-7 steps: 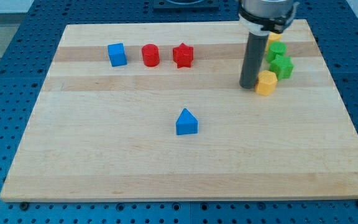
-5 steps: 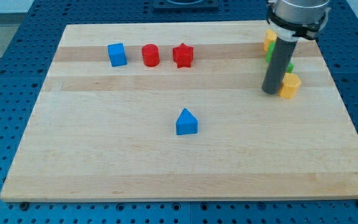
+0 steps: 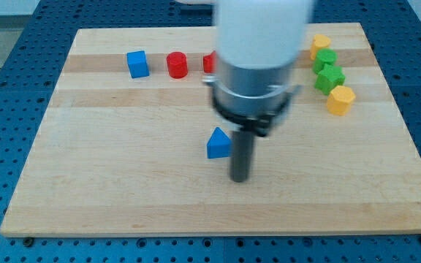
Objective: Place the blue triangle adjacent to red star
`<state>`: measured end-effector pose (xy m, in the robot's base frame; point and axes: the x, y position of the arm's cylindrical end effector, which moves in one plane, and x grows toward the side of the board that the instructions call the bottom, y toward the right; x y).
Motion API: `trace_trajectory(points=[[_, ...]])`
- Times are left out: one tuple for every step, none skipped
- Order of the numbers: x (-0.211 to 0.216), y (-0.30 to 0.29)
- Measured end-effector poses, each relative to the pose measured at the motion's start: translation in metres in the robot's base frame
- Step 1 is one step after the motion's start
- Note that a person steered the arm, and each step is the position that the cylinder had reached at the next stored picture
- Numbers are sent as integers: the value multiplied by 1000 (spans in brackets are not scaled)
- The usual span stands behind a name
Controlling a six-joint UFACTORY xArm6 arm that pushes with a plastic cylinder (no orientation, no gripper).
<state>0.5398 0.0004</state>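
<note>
No gripper, only my tip point(image 3: 239, 177) just right-below blue triangle block point(image 3: 218, 143) — off-centre shove could spin it wide of half-hidden red star block point(image 3: 209, 63).

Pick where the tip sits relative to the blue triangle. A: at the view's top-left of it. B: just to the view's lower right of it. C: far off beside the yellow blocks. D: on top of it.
B: my tip rests on the board just to the view's lower right of the blue triangle, well away from the yellow blocks.
</note>
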Motion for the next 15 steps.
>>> trace_trajectory(points=[[-8, -54], [-12, -40], [-19, -20], [-41, -26], [-59, -31], [-69, -11], [-74, -7], [-57, 25], [-39, 17], [-31, 29], [-44, 72], [-75, 80], [-101, 70], [-103, 42], [-103, 11]])
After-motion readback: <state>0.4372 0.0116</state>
